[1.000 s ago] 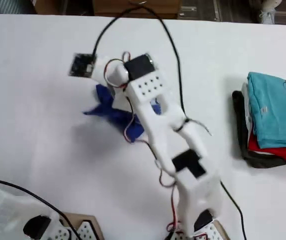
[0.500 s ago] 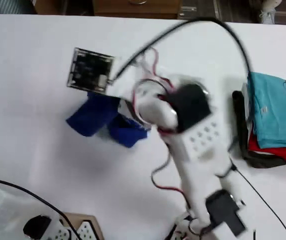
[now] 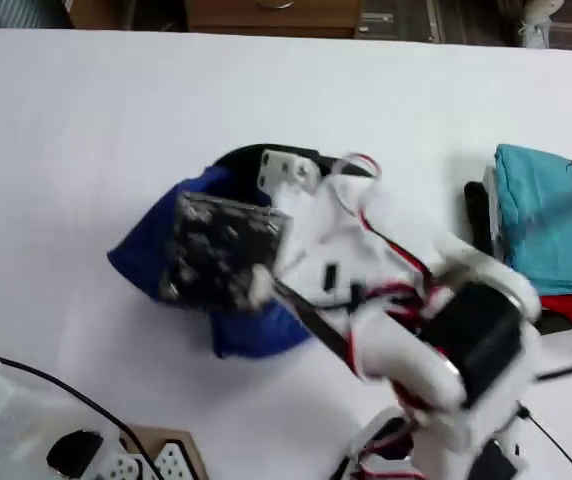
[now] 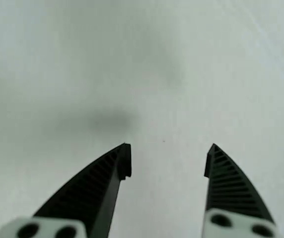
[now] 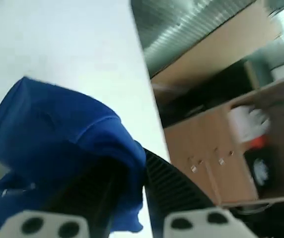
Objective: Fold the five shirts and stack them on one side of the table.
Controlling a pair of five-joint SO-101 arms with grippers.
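Blue shirt (image 5: 57, 129) hangs bunched from your right gripper (image 5: 132, 168), clamped on one fold; swing fast and it may slip.

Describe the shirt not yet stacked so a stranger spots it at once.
On the table, look left of the folded stack at its right edge. Near the middle, a blue shirt is bunched in the right hand, the only one crumpled and off that stack.
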